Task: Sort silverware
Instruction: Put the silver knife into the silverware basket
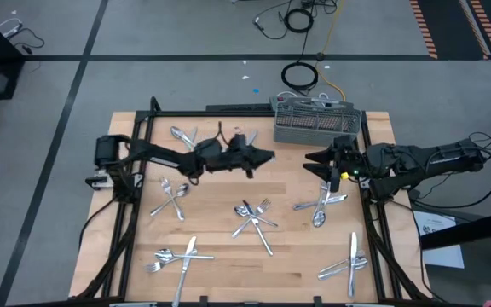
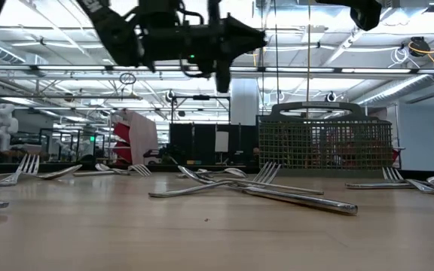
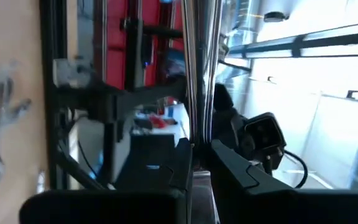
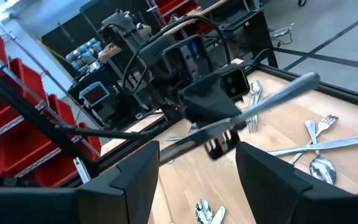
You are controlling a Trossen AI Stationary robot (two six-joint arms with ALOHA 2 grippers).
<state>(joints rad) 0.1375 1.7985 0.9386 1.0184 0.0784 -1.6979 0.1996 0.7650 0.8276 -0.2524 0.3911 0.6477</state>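
My left gripper hangs over the table's middle, pointing level toward the right edge, shut on a slim silver piece of silverware, a knife by its look. My right gripper stands open a short way to its right, facing it, with nothing between its fingers. Loose forks, spoons and knives lie in crossed heaps on the wooden table: far left, left, middle, right, near right and near left. The grey mesh caddy stands at the far right. My left gripper pinches the slim piece between its two fingers, somewhere along its shaft. The fingers come level from the table's left and lie across the piece. The piece is lifted clear of the table, well above the heaps, and sticks out on both sides of the fingers.
A black frame runs round the table's edges. Bare wood shows between the heaps, widest near the front middle. The caddy stands tall at the far side. Cables lie on the floor beyond the table.
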